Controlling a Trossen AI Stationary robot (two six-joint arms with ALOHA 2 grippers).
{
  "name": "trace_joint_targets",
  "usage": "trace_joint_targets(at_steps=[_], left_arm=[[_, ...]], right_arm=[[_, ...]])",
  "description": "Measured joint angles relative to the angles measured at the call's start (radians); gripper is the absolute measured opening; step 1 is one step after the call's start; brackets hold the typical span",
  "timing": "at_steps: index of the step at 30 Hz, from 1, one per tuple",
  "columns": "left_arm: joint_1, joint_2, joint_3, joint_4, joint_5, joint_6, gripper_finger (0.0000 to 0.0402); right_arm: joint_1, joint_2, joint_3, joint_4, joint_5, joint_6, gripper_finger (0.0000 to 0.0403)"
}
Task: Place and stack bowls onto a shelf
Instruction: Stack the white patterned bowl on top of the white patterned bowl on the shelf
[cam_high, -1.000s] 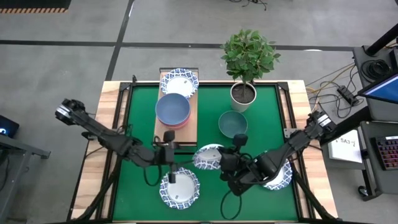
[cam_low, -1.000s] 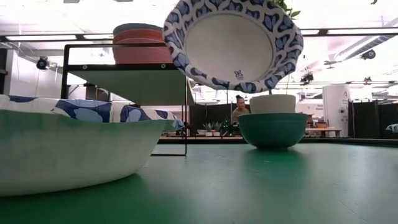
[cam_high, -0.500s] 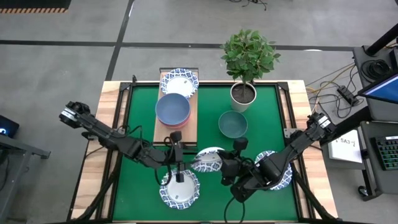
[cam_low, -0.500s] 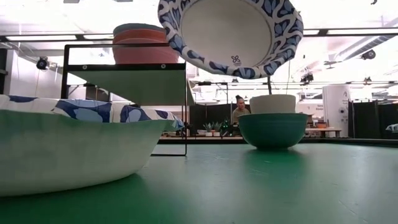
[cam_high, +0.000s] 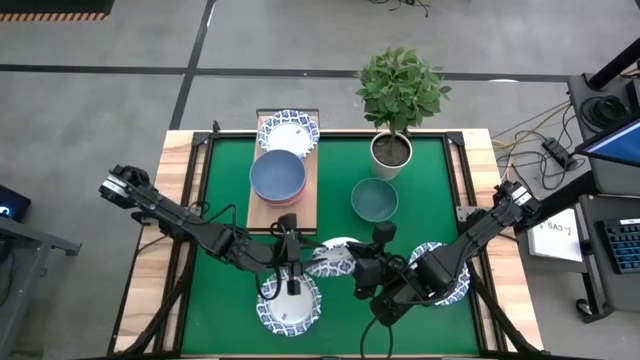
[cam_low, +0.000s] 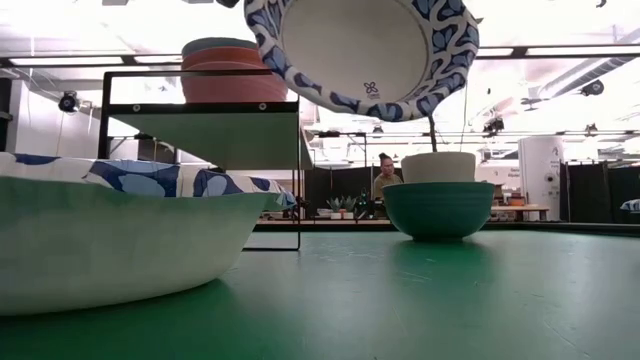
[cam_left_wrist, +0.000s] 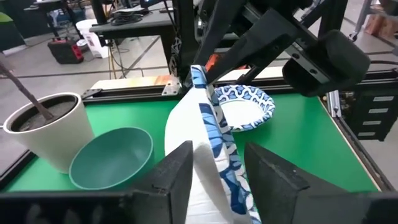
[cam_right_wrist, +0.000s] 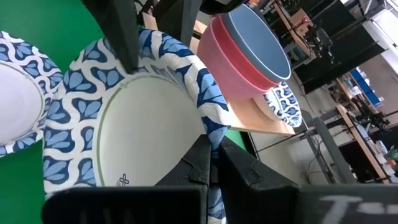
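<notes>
Overhead, both grippers crowd one patterned bowl; wrist views show right gripper pinching, left gripper straddling

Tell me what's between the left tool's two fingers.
In the left wrist view, the left tool straddles the blue-patterned rim of the lifted white bowl, fingers not yet clamped; the right tool pinches the opposite rim.

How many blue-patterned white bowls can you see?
4: one on the shelf's far end, one held up mid-table, one near the front edge, one front right, partly hidden by an arm.
</notes>
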Motion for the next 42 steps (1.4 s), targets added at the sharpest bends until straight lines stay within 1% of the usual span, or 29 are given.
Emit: trace_joint_targets(at_steps=[2,4,5,6,7,10,14,18,23,26,30,37,39,42], left_arm=[[0.000,0.000,0.000,0.000,-0.002,0.003,0.0100],[0.000,0.000,0.000,-0.001,-0.006,0.002,0.0060],[0.000,0.000,0.000,-0.001,-0.008,-0.002,0.0034],[0.000,0.000,0.000,0.002,-0.011,-0.007,0.0018],[0.001,0.000,0.000,0.009,-0.009,-0.014,0.0012],[0.000,-0.003,0.001,0.018,-0.006,-0.017,0.0006],[0.001,-0.011,0.033,-0.019,0.001,-0.018,0.0002],[0.001,-0.044,0.093,-0.132,0.015,-0.018,0.0001],[0.008,-0.070,0.177,-0.271,0.015,0.001,0.0000],[0.015,-0.074,0.227,-0.332,0.010,0.024,0.0000],[0.029,-0.075,0.307,-0.435,0.002,0.044,0.0000],[0.068,-0.077,0.423,-0.642,-0.057,0.055,0.0000],[0.074,-0.079,0.469,-0.697,-0.067,0.069,0.0000],[0.090,-0.088,0.575,-0.812,-0.083,0.101,0.0000]], right_arm=[[0.000,0.000,0.000,0.001,0.000,-0.003,0.0011],[0.000,0.000,0.000,0.002,-0.002,0.001,0.0020],[0.000,0.000,0.000,0.005,-0.003,0.001,0.0027],[0.001,0.000,0.000,0.010,-0.008,0.001,0.0036],[0.001,0.000,0.000,0.017,-0.008,0.002,0.0046],[0.000,0.000,0.000,0.037,-0.003,0.001,0.0085],[0.000,-0.011,0.000,0.030,0.002,0.001,0.0132],[0.000,-0.060,0.000,0.023,0.028,-0.026,0.0166],[0.000,-0.144,0.000,0.028,0.028,-0.046,0.0193],[0.000,-0.185,0.000,0.027,0.027,-0.048,0.0200],[0.000,-0.233,-0.001,0.025,0.023,-0.061,0.0199],[0.000,-0.317,-0.001,0.081,0.033,-0.138,0.0194],[0.000,-0.334,-0.002,0.081,0.032,-0.127,0.0194],[0.010,-0.361,-0.024,0.074,0.021,-0.092,0.0194]])
